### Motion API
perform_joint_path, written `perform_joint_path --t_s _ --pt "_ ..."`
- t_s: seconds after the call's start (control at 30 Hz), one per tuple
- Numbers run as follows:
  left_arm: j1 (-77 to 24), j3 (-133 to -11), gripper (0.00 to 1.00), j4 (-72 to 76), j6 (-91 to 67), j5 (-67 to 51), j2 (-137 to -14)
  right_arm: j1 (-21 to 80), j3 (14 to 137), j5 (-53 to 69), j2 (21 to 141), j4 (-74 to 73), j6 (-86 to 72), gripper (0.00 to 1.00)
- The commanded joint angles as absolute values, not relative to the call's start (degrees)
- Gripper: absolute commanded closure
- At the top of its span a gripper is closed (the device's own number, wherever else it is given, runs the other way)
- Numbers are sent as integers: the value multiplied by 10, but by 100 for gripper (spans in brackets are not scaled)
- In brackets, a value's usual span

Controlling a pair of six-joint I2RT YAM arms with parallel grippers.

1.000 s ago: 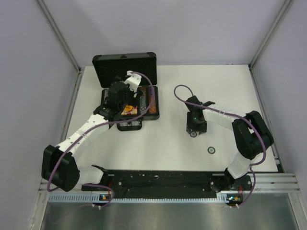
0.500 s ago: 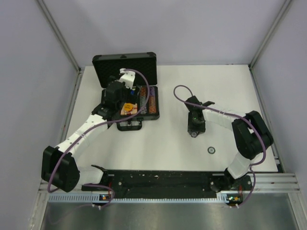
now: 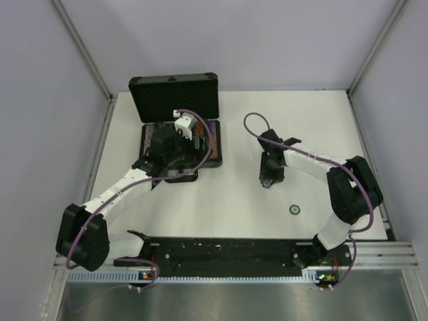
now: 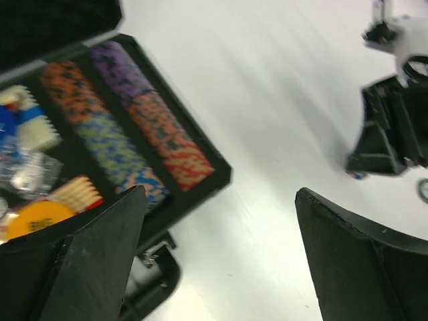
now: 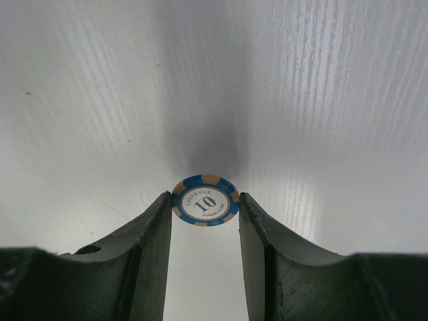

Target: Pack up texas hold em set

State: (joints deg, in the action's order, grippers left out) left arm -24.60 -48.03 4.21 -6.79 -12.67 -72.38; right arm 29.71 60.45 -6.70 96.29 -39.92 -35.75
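Right hand (image 5: 204, 198) pinches a round blue-and-cream chip (image 5: 205, 203) printed "LAS VEGAS 10 POKER CLUB"; left hand (image 4: 217, 200) spread wide.

Looks like a robotics lab cell: bare white table (image 3: 234, 207), plain pale panels (image 3: 227, 40) closing in behind and beside the table, aluminium struts (image 3: 80, 45) rising from the table's far corners, ribbed metal rail (image 3: 381, 253) along the table's near edge.

The left arm (image 3: 120, 188) is moving, stretched forward, its left gripper (image 4: 219, 194) gaping wide; the right gripper (image 5: 204, 198) is pointing down, pinching a blue chip (image 5: 205, 202) edgewise.
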Motion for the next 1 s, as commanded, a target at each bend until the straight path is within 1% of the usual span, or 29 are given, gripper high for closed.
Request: perform_joint_path --t_s 0.0,0.2,0.53,0.7,0.83,0.97 --pt "-268 -449 1 152 -186 -226 -722 283 656 -29 918 -381 -390 62" --pt "-303 -431 2 237 -242 -258 -765 258 684 34 903 -353 -458 62" --pt "-346 -443 4 320 -308 -238 -848 250 679 117 874 -283 -579 62" --pt "-351 -473 8 308 -330 -241 -887 250 673 134 865 -263 -612 62" --pt "-352 -490 15 292 -347 -228 -904 250 671 142 862 -255 -621 62" --pt "-352 -496 16 305 -359 -234 -912 250 664 141 862 -249 -625 62"
